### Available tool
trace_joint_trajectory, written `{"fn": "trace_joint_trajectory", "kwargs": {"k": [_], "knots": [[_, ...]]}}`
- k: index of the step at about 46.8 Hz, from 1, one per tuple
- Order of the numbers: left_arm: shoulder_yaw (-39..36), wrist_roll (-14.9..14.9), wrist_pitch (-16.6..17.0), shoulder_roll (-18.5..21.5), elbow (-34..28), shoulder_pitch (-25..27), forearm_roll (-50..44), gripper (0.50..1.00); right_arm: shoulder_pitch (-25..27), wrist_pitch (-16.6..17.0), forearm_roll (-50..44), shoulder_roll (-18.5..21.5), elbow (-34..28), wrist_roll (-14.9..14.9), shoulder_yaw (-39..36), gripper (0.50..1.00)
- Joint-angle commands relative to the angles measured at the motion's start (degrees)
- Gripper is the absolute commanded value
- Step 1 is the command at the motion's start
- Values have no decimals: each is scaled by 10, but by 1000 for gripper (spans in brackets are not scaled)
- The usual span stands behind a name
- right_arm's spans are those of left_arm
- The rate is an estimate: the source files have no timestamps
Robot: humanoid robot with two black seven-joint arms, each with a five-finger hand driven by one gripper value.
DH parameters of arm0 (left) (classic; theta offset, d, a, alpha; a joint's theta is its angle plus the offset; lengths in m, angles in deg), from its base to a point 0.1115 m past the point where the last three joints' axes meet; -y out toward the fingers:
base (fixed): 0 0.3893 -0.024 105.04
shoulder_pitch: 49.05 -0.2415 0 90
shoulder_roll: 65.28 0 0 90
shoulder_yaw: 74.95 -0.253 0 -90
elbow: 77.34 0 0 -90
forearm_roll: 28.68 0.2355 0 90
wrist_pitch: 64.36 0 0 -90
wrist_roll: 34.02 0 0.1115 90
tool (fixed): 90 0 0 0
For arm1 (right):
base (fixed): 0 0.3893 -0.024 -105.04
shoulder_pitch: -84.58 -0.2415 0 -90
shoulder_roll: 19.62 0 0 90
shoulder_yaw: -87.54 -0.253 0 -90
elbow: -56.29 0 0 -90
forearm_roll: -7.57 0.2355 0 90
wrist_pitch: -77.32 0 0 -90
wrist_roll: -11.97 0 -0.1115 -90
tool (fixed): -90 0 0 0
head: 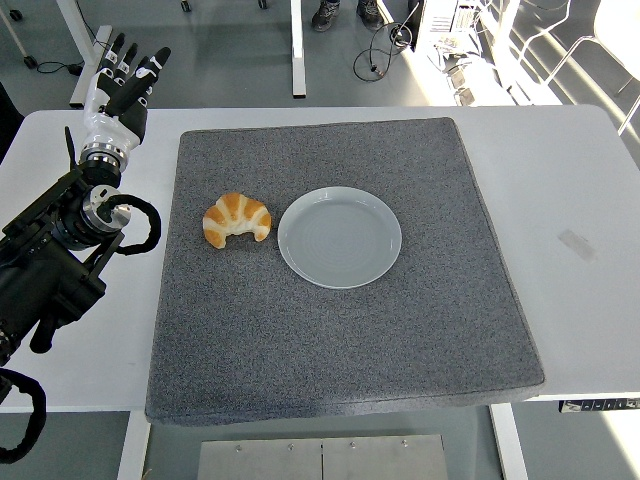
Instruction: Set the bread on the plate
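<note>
Grey mat (330, 330): 1 bread (236, 219), 1 plate (340, 237); left robot hand (124, 85) open, empty.

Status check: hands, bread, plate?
Left hand open, far-left off the mat. Bread on mat, just left of empty plate. Path clear.

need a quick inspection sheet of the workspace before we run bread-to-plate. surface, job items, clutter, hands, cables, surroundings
Surface: white table under a grey mat.
Job's things: croissant on the mat, just left of the empty plate, not on it.
Clutter: nothing seen.
Hands: left hand open, raised over the table's far left corner; right not in view.
Cables: black loop at the left wrist.
Surroundings: floor cables and desk legs beyond the table.
</note>
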Motion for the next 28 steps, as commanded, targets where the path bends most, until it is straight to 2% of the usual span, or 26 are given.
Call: {"fn": "trace_joint_trajectory", "kwargs": {"k": [1, 28], "knots": [[-1, 0, 0, 1, 0, 0, 0, 986, 0, 0, 0, 0, 0, 0, 0, 1000], [-1, 1, 0, 4, 0, 3, 2, 987, 0, 0, 0, 0, 0, 0, 0, 1000]]}}
